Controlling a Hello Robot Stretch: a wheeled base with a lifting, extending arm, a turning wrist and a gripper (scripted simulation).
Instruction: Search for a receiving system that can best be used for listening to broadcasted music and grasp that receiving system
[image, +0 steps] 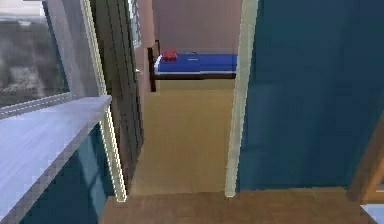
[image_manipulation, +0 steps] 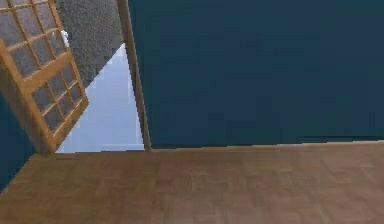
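Search step, early by the look of it. Claw state: cannot tell, so no call on spread, pressed together or pinching. Places pegged to the views for lack of a claw fix.

Forward view: facing a doorway (image: 195, 100) mid-picture, tan floor (image: 185, 150) running through to a far room. Dark door (image: 118, 90) swung back on the doorway's left, so the passage stands free. White frame (image: 238, 120) on the right, then blue wall (image: 310, 90). Blue bed (image: 200, 64) across the far end, pushed to the back wall, dark headboard (image: 155, 62) at its left end. Small red blob (image: 168, 55) lying on the bed near the headboard, probably pillows. Too small to call a radio. Radio's place: cannot tell; red blob not a candidate. Grey counter (image: 45, 140) low at the left, window (image: 30, 50) above it. Wood floor (image: 250, 208) along the bottom.

Arm side view: blue wall (image_manipulation: 260, 70) close across most of the picture, wood floor (image_manipulation: 200, 185) below. Brown post (image_manipulation: 135, 75) at the wall's left end, pale floor (image_manipulation: 105, 120) past it. Glazed wooden door (image_manipulation: 40, 75) at far left, swung out.

Judgement: drive through the doorway toward the bed for a closer look before any reach. Tight between door and frame, so square up first; scraping the frame looks the main risk. Wall hard by on the arm side likely leaves little room to extend here.
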